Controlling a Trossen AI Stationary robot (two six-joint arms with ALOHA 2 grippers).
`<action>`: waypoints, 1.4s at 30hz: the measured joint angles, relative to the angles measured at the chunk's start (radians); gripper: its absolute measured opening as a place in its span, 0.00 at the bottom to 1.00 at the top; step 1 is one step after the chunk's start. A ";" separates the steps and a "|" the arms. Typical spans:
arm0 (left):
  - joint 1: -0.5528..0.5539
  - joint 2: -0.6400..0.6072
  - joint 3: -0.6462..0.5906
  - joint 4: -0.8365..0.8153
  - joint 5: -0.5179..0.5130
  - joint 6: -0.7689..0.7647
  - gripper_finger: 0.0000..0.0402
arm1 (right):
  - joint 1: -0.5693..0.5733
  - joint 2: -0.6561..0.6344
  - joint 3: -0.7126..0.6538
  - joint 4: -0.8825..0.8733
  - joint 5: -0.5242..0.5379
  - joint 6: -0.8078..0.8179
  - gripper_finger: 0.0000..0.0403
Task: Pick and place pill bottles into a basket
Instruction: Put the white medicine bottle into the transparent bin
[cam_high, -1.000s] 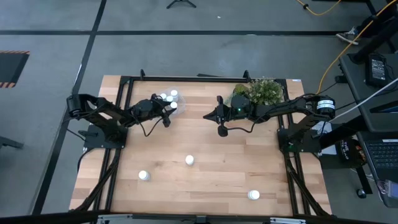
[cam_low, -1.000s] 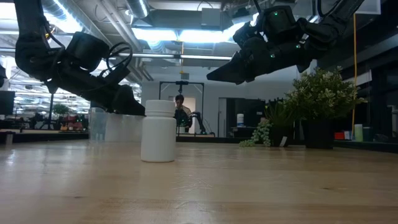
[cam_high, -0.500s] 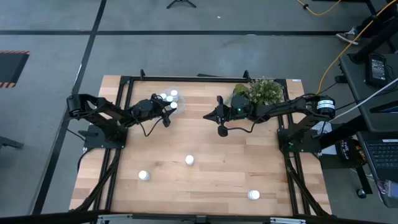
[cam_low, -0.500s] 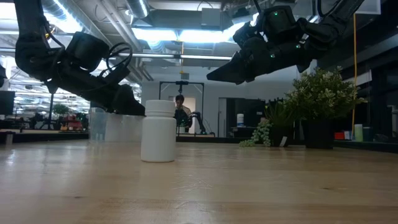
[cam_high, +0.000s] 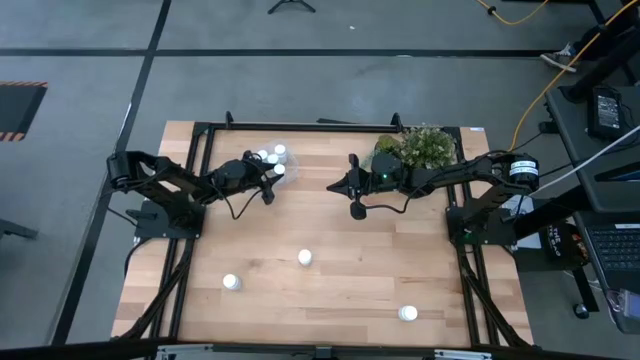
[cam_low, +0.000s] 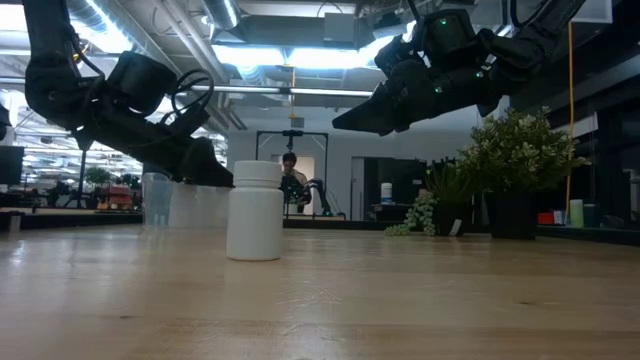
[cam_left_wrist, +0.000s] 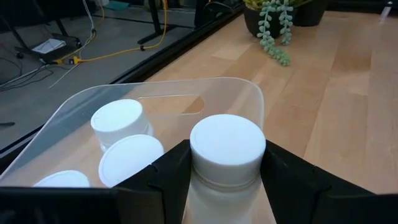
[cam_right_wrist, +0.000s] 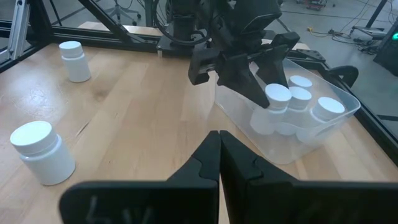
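Wooden table (cam_high: 330, 235): left gripper (cam_left_wrist: 227, 177) clamps a pill bottle (cam_left_wrist: 227, 149) between its jaws, probably just inside the basket (cam_left_wrist: 249, 93) rim — it should clear the wall, then release. Right gripper (cam_right_wrist: 219, 155) shut, empty — parked.

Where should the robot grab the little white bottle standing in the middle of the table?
Probably from straight above, with the fingers closing on opposite sides of the round body just under the cap. The middle bottle stands upright with bare table all round it, so any side works. The shut right gripper hangs nearest.
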 joint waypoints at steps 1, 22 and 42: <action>0.000 0.000 0.000 -0.001 0.000 0.000 0.43 | 0.000 0.000 0.000 0.000 0.000 0.000 0.01; 0.000 0.000 -0.001 -0.006 -0.001 0.026 0.49 | 0.000 0.000 0.000 -0.001 0.000 0.000 0.01; 0.000 -0.008 0.024 -0.006 0.030 0.023 0.48 | 0.000 0.000 0.000 -0.001 0.000 0.000 0.01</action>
